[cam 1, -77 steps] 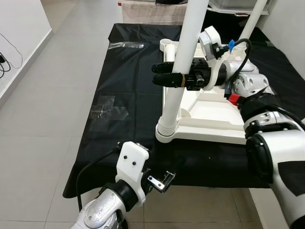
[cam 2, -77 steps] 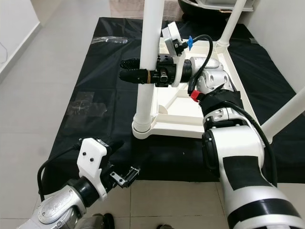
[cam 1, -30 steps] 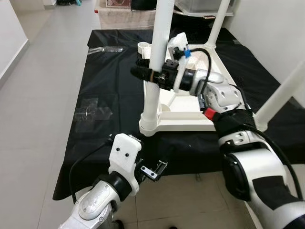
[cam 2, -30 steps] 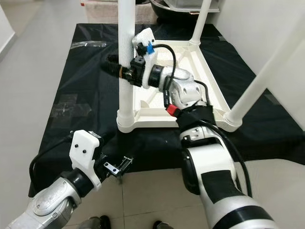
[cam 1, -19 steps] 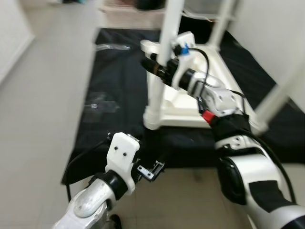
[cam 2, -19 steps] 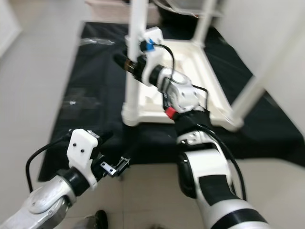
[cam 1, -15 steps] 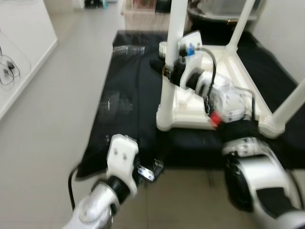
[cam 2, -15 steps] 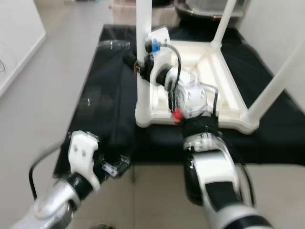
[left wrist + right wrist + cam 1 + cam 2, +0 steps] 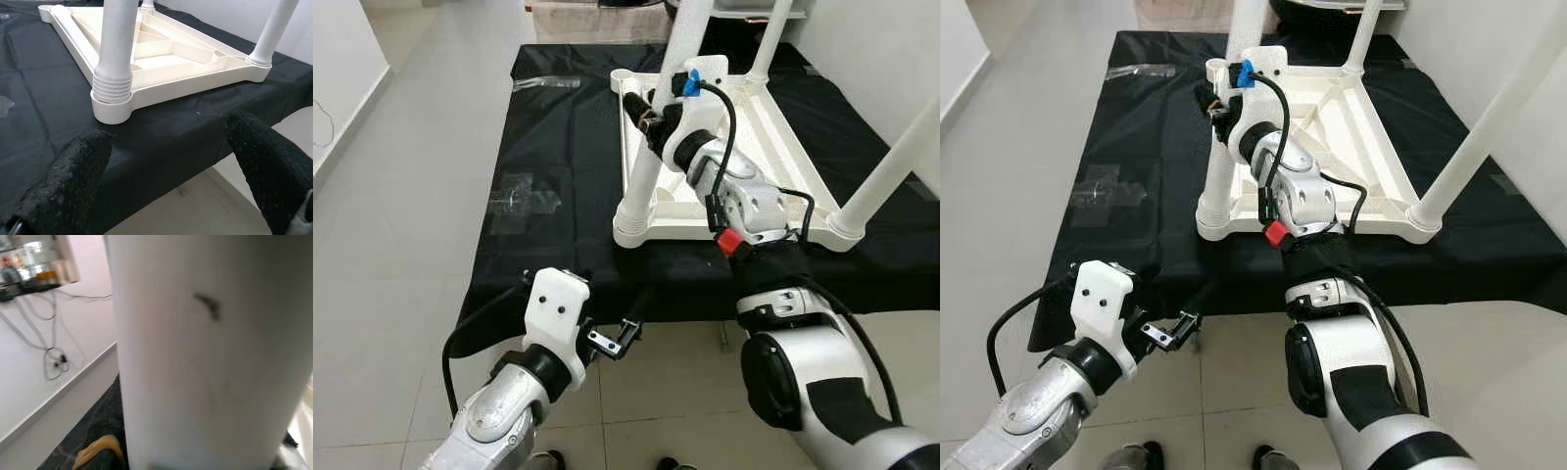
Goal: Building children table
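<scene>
A white children's table (image 9: 800, 178) lies upside down on a black cloth (image 9: 558, 147). Its near-left leg (image 9: 646, 176) stands up from a corner socket. My right gripper (image 9: 641, 106) is shut on that leg partway up; in the right wrist view the leg (image 9: 195, 357) sits close against a finger (image 9: 98, 455) with an orange band. My left gripper (image 9: 171, 161) is open, low at the cloth's front edge, facing the socket (image 9: 111, 93) with nothing between its fingers (image 9: 73, 166).
Two more white legs rise at the near right (image 9: 891, 162) and the far side (image 9: 773, 39). Strips of clear tape are stuck on the cloth's left part. Grey tiled floor (image 9: 401, 245) surrounds the covered platform, with a white wall to the left.
The head camera has swung, so the whole scene shifted. My right gripper stays clamped on the leg. The left gripper stays low by the cloth's front edge.
</scene>
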Motion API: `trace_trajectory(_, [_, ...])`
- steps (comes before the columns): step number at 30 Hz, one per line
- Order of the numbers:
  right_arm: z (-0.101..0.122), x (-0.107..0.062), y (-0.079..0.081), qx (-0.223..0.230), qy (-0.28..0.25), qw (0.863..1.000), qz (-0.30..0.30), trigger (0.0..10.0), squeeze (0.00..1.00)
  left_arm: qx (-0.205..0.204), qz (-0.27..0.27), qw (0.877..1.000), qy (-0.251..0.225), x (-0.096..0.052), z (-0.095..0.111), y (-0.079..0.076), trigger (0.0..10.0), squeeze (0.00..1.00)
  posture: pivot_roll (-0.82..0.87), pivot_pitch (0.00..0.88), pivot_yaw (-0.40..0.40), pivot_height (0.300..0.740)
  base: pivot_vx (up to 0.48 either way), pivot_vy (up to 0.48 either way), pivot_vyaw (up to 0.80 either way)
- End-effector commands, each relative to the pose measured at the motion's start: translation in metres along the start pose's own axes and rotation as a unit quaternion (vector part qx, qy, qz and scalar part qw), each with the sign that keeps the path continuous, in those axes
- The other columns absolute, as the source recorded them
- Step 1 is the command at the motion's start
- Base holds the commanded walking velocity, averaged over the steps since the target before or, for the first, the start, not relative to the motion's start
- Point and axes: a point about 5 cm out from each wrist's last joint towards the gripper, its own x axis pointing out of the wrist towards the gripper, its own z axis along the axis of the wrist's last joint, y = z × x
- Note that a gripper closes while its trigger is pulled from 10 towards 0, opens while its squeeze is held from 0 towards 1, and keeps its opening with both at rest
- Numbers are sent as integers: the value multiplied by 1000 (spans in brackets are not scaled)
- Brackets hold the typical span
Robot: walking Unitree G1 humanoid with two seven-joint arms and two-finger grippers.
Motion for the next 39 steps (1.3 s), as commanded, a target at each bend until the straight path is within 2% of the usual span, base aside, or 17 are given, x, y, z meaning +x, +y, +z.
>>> trace_trajectory(1, [-41, -9, -17, -23, 80, 994, -64, 10000, 0, 1, 1, 1000, 4, 0, -1, 0, 10000, 0, 125, 235, -61, 740, 0, 0, 0])
trace_trajectory(2, [-42, -10, -15, -44, 73, 993, -83, 10000, 0, 2, 2, 1000, 4, 1, -1, 1, 10000, 0, 123, 237, -60, 740, 0, 0, 0])
trace_trajectory(12, [-50, -10, -1, -43, 77, 990, -114, 10000, 0, 7, 5, 1000, 3, 1, -1, 4, 10000, 0, 125, 239, -63, 740, 0, 0, 0])
trace_trajectory(17, [-57, -11, 6, -46, 85, 981, -169, 10000, 0, 8, 7, 1000, 3, 1, -1, 5, 10000, 0, 125, 239, -67, 740, 0, 0, 0])
trace_trajectory(22, [-60, -12, 6, -43, 89, 975, -201, 10000, 0, 8, 8, 1000, 3, 1, -1, 5, 10000, 0, 124, 239, -68, 740, 0, 0, 0])
trace_trajectory(23, [-62, -13, 4, -43, 96, 967, -232, 10000, 0, 9, 9, 1000, 2, 1, 0, 6, 10000, 0, 124, 240, -69, 740, 0, 0, 0])
trace_trajectory(25, [-62, -13, 4, -43, 96, 967, -232, 10000, 0, 9, 9, 1000, 2, 1, 0, 6, 10000, 0, 124, 240, -69, 740, 0, 0, 0])
trace_trajectory(26, [-66, -15, 1, -41, 103, 958, -265, 10000, 0, 10, 11, 1000, 2, 1, 0, 7, 10000, 0, 122, 242, -70, 740, 0, 0, 0])
trace_trajectory(27, [-66, -15, 1, -41, 103, 958, -265, 10000, 0, 10, 11, 1000, 2, 1, 0, 7, 10000, 0, 122, 242, -70, 740, 0, 0, 0])
trace_trajectory(28, [-69, -17, -1, -38, 109, 948, -296, 10000, 0, 10, 12, 1000, 1, 1, 0, 7, 10000, 0, 123, 242, -72, 740, 0, 0, 0])
trace_trajectory(31, [-70, -18, -3, -40, 111, 939, -323, 10000, 0, 11, 13, 1000, 1, 1, 0, 8, 10000, 0, 122, 243, -72, 740, 0, 0, 0])
trace_trajectory(32, [-70, -20, -5, -44, 110, 928, -354, 10000, 0, 11, 14, 1000, 1, 0, 0, 9, 10000, 0, 122, 244, -75, 740, 0, 0, 0])
trace_trajectory(33, [-70, -20, -5, -44, 110, 928, -354, 10000, 0, 11, 14, 1000, 1, 0, 0, 9, 10000, 0, 122, 244, -75, 740, 0, 0, 0])
trace_trajectory(35, [-69, -22, -4, -56, 104, 898, -424, 10000, 0, 14, 16, 1000, 0, 1, 0, 11, 10000, 0, 124, 242, -77, 740, 0, 0, 0])
trace_trajectory(36, [-69, -22, -4, -56, 104, 898, -424, 10000, 0, 14, 16, 1000, 0, 1, 0, 11, 10000, 0, 124, 242, -77, 740, 0, 0, 0])
trace_trajectory(38, [-69, -26, 1, -72, 109, 862, -490, 10000, 0, 19, 21, 1000, -1, 1, 1, 14, 10000, 0, 122, 240, -76, 740, 0, 0, 0])
trace_trajectory(39, [-69, -26, 1, -72, 109, 862, -490, 10000, 0, 19, 21, 1000, -1, 1, 1, 14, 10000, 0, 122, 240, -76, 740, 0, 0, 0])
